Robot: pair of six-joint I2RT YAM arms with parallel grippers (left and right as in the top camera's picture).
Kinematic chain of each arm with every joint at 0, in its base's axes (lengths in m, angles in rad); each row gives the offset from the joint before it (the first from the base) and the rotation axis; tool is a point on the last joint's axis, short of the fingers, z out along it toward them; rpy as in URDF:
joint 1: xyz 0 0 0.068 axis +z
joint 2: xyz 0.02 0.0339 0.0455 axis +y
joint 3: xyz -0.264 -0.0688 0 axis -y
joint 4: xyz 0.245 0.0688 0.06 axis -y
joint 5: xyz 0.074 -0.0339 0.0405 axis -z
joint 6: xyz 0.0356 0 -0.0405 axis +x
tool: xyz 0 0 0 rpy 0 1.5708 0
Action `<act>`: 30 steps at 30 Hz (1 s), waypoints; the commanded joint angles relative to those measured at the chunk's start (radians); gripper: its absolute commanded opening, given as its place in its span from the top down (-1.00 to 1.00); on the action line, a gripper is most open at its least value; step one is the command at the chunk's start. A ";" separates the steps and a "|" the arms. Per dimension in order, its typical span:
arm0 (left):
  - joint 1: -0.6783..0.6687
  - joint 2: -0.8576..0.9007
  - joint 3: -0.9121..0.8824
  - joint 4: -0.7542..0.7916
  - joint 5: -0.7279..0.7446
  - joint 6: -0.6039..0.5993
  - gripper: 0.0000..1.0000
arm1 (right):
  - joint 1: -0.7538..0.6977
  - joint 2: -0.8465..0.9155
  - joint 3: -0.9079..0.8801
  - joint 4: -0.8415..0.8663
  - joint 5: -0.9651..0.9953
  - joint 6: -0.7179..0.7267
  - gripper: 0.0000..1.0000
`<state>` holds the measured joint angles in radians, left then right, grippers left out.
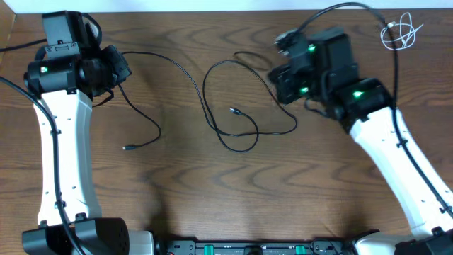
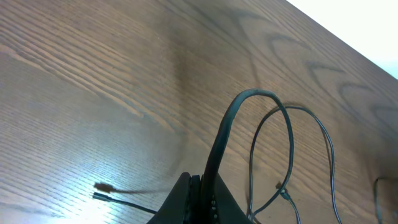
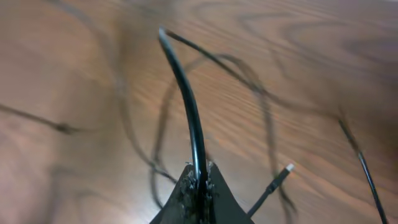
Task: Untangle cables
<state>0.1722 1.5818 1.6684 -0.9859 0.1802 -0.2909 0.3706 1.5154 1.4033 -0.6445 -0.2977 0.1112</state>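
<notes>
Thin black cables lie in loose loops at mid-table (image 1: 241, 134). One plug end rests inside the loop (image 1: 233, 110) and another lies at the left (image 1: 128, 147). My left gripper (image 1: 117, 69) is at the far left, shut on a black cable (image 2: 224, 130) that arches up from its jaws (image 2: 199, 186). That cable's plug end (image 2: 102, 196) lies on the table, well below the jaws. My right gripper (image 1: 279, 81) is at the loops' right side, jaws (image 3: 199, 177) shut on a black cable (image 3: 186, 93). A plug (image 3: 283, 171) lies nearby. A short white cable (image 1: 400, 32) sits bundled at the far right corner.
A thicker black robot cord (image 1: 393, 64) arcs over the right arm, and another one (image 1: 14, 46) runs off at the far left. The table's far edge (image 1: 212, 8) runs along the top. The arm bases (image 1: 85, 237) stand at the near edge.
</notes>
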 commanded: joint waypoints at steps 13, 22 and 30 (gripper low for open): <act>0.003 0.000 0.003 -0.001 -0.010 0.010 0.86 | -0.066 0.193 0.016 -0.164 0.071 -0.068 0.98; 0.003 0.000 0.003 -0.001 -0.009 0.025 0.86 | -0.085 0.210 0.016 -0.260 0.298 0.010 0.98; 0.003 0.000 0.003 0.000 -0.010 0.025 0.85 | -0.116 0.209 0.021 -0.263 0.195 -0.056 0.98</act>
<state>0.1722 1.5818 1.6684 -0.9859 0.1802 -0.2836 0.2573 1.7195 1.4048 -0.9173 -0.0383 0.0982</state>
